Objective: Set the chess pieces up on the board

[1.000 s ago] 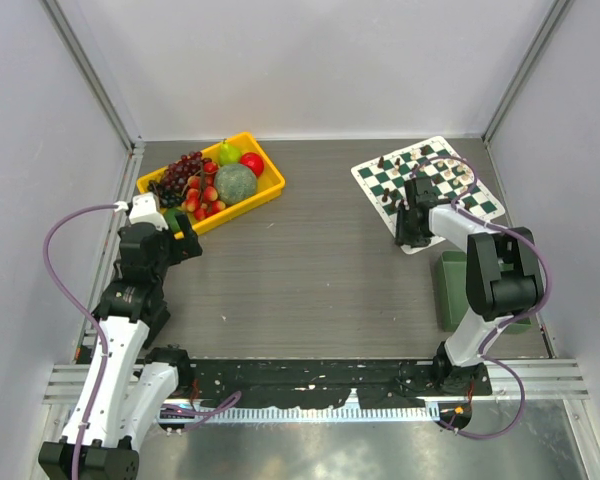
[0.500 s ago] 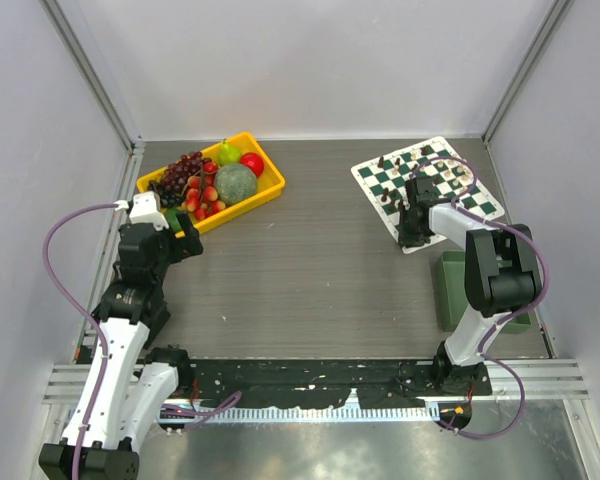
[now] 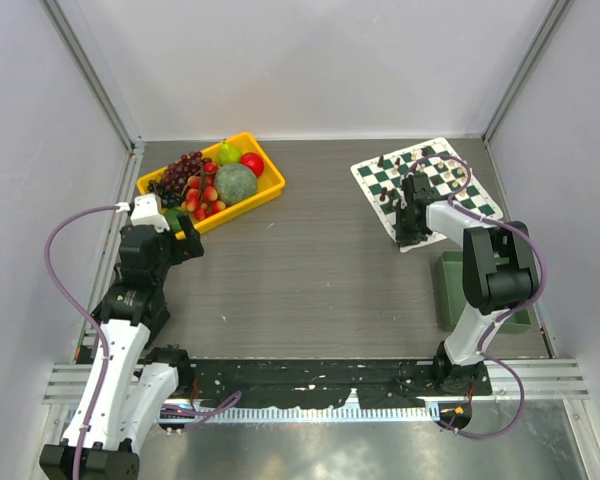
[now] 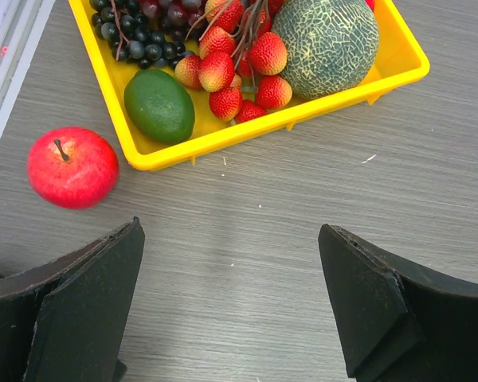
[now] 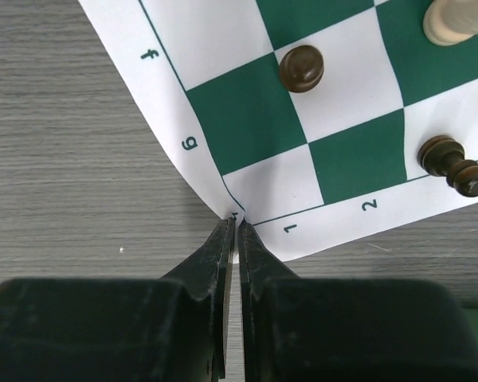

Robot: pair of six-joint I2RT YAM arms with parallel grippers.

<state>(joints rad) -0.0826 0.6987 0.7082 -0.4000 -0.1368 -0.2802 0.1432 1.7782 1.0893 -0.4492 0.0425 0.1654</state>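
The board (image 3: 435, 185) lies flat on the grey wood-grain surface (image 3: 320, 260), well apart from the yellow tray (image 4: 334, 102), across the surface on the right arm's side. It is square and sits skewed, so its edges run diagonally. One corner points back toward the arm bases and the opposite corner points at the far wall. In the right wrist view the border carries "f" and a next mark along one edge and "1" and "2" along the other.

The right gripper (image 5: 237, 227) is at that near corner. Its jaws are pressed together on the white border, which is puckered up into a small peak between the tips.

The chess pieces (image 3: 384, 163) are scattered over the squares in no clear rows, dark and cream mixed. Close to the pinched corner a dark pawn (image 5: 301, 68) stands on a white square, seen from above. A second dark piece (image 5: 454, 165) is by the "2" edge, its head slanting toward that border. I cannot tell whether it is upright or toppled. A cream piece (image 5: 454, 20) shows at the frame's top.

The left gripper (image 4: 231, 235) hangs just in front of the yellow tray with its jaws wide apart and nothing between them. A red apple (image 4: 72, 167) rests on the surface just beside the tray's corner. Inside the tray are a netted melon (image 4: 325, 44), a green fruit (image 4: 159, 105), red berries and dark grapes.
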